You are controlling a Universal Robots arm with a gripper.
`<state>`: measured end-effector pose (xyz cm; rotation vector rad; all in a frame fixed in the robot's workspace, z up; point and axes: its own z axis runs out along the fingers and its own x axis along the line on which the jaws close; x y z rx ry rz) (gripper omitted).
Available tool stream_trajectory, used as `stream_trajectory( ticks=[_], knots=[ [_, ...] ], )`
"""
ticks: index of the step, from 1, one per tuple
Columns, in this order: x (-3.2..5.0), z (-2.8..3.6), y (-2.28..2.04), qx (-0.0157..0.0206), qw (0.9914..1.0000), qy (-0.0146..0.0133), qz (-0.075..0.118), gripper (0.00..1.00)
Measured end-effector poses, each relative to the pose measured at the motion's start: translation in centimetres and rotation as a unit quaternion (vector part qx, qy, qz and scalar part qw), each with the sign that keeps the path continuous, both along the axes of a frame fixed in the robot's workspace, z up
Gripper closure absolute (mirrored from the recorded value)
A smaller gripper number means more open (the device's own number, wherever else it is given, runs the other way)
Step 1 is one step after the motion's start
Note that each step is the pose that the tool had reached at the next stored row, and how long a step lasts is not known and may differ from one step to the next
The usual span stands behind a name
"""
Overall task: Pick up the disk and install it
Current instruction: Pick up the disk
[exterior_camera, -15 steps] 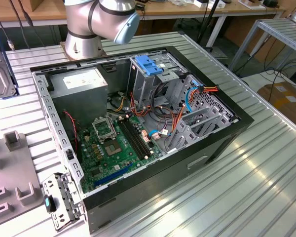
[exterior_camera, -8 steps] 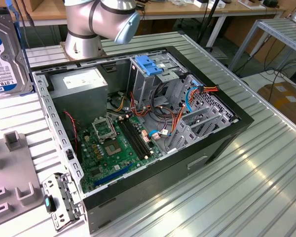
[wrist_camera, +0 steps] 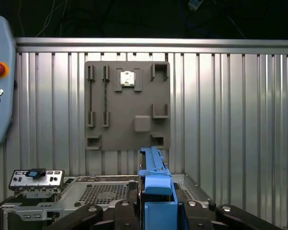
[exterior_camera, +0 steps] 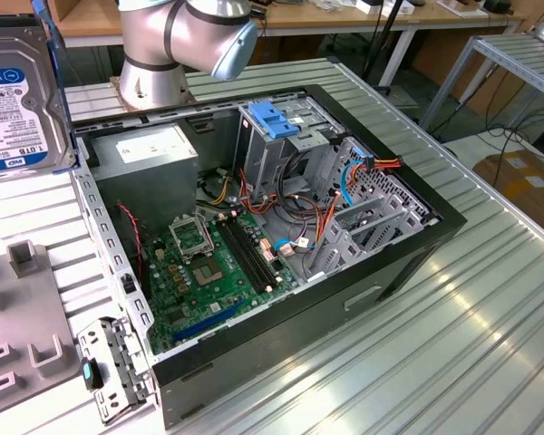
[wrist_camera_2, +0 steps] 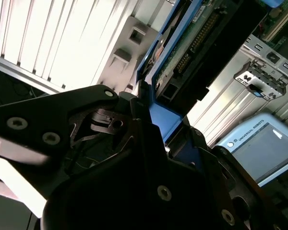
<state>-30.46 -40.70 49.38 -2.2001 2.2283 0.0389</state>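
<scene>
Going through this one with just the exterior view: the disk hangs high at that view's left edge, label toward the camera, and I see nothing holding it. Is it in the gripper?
Observer: Yes. In the first wrist view the gripper is closed on the disk, gripping its blue rail.
Operator: What does the disk's other face look like?
Observer: In the second wrist view it shows a green circuit board with a row of connector pins.
Operator: Anything outside my frame near the grey blocks at my lower left?
Observer: Those belong to a grey fixture plate. A teach pendant with a red button sits near it.
</scene>
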Motion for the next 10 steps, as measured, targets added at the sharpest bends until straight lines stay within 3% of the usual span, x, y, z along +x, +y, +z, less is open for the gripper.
stream_trajectory(
  ticks=[10],
  knots=[
    [1.71, 0.00, 0.00, 0.0000, 1.00000, 0.0000, 0.000, 0.63]
  ],
)
